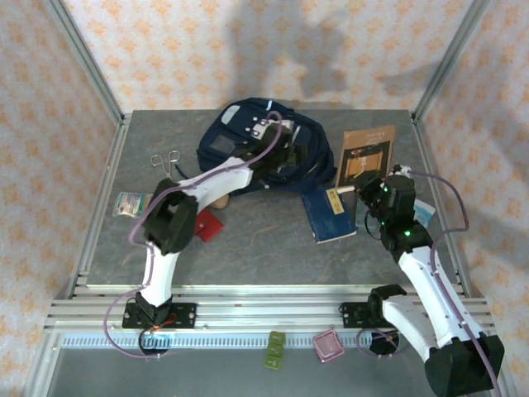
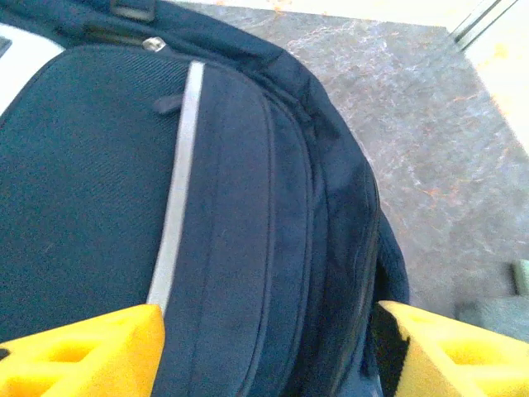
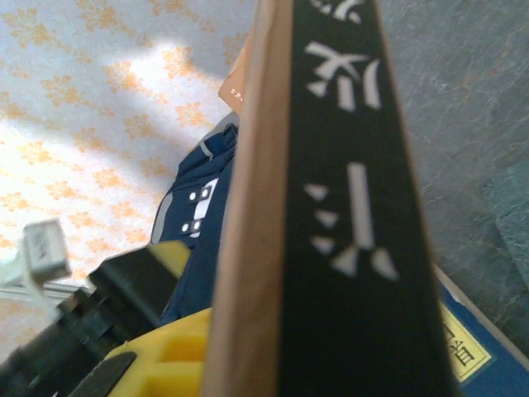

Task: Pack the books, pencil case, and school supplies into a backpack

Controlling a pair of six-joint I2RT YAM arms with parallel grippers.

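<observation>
Right up close in my right wrist view is the thin edge of the tan-brown book (image 3: 331, 207), black with white letters. My right claw (image 1: 365, 187) is pinched on that book, and one yellow finger (image 3: 173, 360) shows at the lower left. From above, the book is in the upper right of the frame. I cannot tell if it is off the tabletop (image 1: 273, 252) yet. The dark blue book (image 1: 331, 217) lies flat just below it and a bit to the left. The backpack (image 1: 244, 116) lies in the upper middle, apart from the book I hold. My left claw (image 2: 264, 351) hangs over the backpack, spread wide and holding nothing. In my left wrist view its yellow tips sit at the two lower corners, with dark blue cloth and a grey stripe between them. The little red square (image 1: 209, 225) lies left of the middle, next to my left arm. Just above it something small and tan (image 1: 221, 201) peeks out. It may be the pencil case, but too much is hidden to be sure. Both books and the red square are outside the bag, so I think the packing has hardly begun and I am on the first book. I cannot see an open mouth on the bag. Next, I think my left claw must grab the top and pull it wide. Then my right claw can carry the book up and left and slide it in, thin edge first.
</observation>
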